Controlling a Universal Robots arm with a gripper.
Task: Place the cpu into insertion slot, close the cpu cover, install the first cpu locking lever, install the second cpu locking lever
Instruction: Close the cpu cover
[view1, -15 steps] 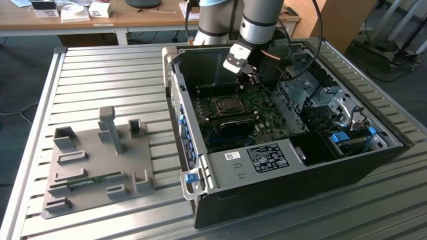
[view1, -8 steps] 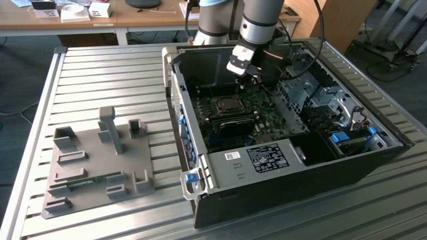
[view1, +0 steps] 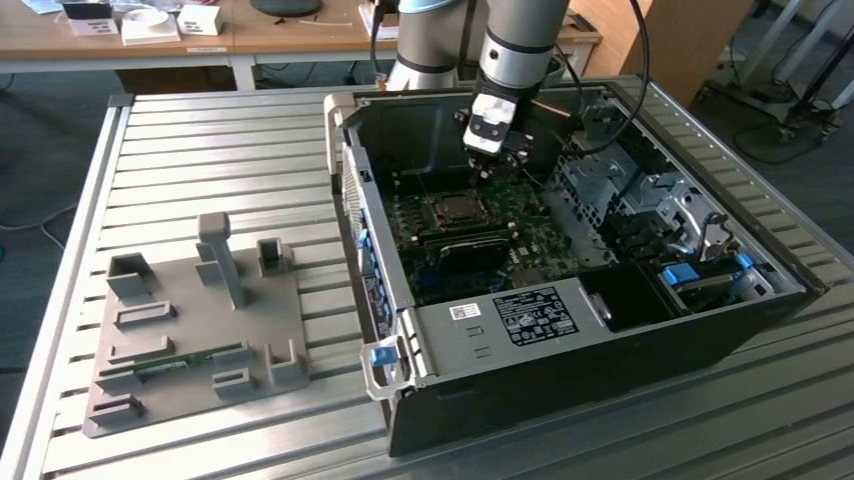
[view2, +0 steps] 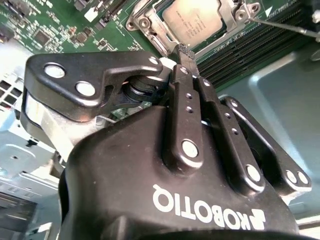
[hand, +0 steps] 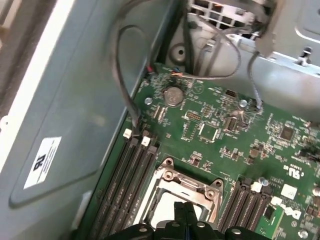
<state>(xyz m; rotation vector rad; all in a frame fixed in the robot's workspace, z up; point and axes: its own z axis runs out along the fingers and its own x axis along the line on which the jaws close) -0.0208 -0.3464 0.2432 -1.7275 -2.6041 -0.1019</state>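
The cpu (view2: 192, 20), a silvery-grey square, lies in its socket on the green motherboard (hand: 225, 115). The cpu cover (view2: 151, 31), a silver windowed frame, lies flat around it. A thin metal lever rod (view2: 285, 26) runs out from one corner of the socket. My gripper (view2: 184, 49) is shut with nothing between its fingers, its tips hanging just above the edge of the cpu cover (hand: 187, 182). In the exterior view the gripper (view1: 507, 158) hovers inside the open computer case, above and a little behind the socket (view1: 461, 208).
The open computer case (view1: 561, 330) lies on a slatted metal table. Memory slots (hand: 132, 175) flank the socket, and cables (hand: 125, 75) hang near the case wall. A grey fixture plate (view1: 187, 330) with upright holders sits at the exterior view's left. A drive cage (view1: 627, 190) stands at its right.
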